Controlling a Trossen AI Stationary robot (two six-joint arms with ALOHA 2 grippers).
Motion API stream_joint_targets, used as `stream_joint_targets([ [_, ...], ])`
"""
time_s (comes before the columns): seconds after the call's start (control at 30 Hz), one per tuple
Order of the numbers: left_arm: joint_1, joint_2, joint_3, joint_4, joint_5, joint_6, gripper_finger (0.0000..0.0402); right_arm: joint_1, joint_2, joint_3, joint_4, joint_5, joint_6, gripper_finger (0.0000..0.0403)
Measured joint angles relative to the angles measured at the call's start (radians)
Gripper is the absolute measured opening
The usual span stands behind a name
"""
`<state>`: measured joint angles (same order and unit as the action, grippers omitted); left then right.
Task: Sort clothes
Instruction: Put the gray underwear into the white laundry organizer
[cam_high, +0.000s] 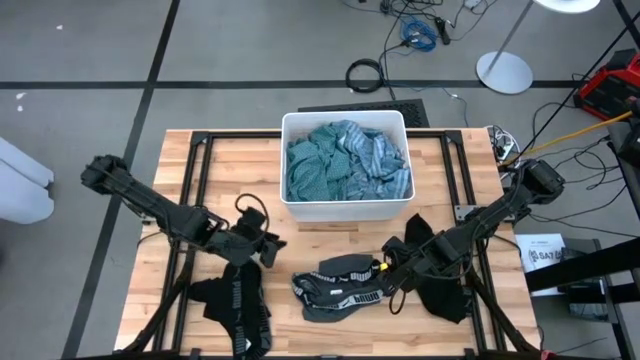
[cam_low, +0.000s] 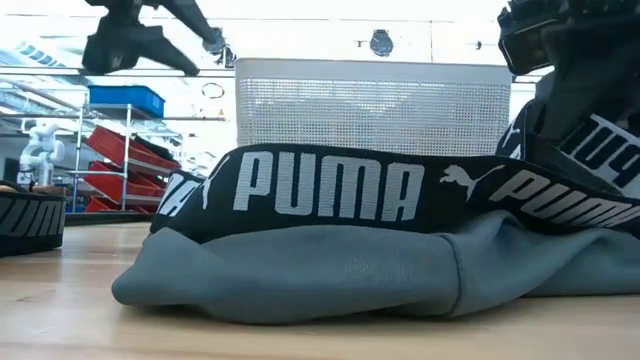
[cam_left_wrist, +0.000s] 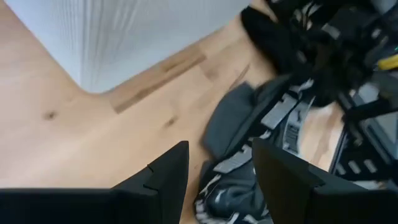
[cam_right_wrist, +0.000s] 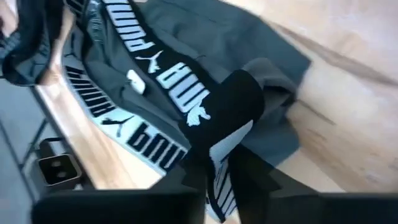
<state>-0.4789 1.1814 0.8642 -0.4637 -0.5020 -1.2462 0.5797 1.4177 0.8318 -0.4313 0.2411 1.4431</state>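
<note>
White bin (cam_high: 345, 122) seen loaded with teal and light-blue garments (cam_high: 345, 165). Grey Puma briefs (cam_high: 340, 285) left piled on counter (cam_high: 230, 170). Black waistband (cam_right_wrist: 227, 118) pinched in right gripper (cam_right_wrist: 217, 171) fingers; left gripper (cam_left_wrist: 217, 174) fingers spread, nothing held. Sorting judged partway done.

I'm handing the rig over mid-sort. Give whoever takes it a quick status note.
Left end effector: open, empty, hovering over bare table left of the centre pile.
Right end effector: fingers around the black waistband of a garment at the right edge of the grey-and-black Puma pile.
Done: teal and light blue clothes are in the white bin.
Left: centre pile, black Puma garment front left, black garment front right.
</note>
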Motion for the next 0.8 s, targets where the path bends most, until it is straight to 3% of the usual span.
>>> stream_joint_targets([
  [0.27,0.000,-0.007,0.000,0.029,-0.012,0.032,0.0185,-0.006,0.036,0.000,-0.055,-0.013,0.040,0.0177],
  [0.43,0.000,-0.007,0.000,0.039,-0.012,0.050,0.0185,-0.023,0.129,0.000,0.016,-0.059,0.012,0.0235],
  [0.63,0.000,-0.006,0.000,0.039,-0.012,0.057,0.0185,-0.051,0.245,0.004,0.052,-0.061,0.034,0.0248],
  [0.8,0.000,-0.006,0.000,0.040,-0.012,0.058,0.0185,-0.068,0.301,0.023,0.077,-0.046,0.026,0.0215],
])
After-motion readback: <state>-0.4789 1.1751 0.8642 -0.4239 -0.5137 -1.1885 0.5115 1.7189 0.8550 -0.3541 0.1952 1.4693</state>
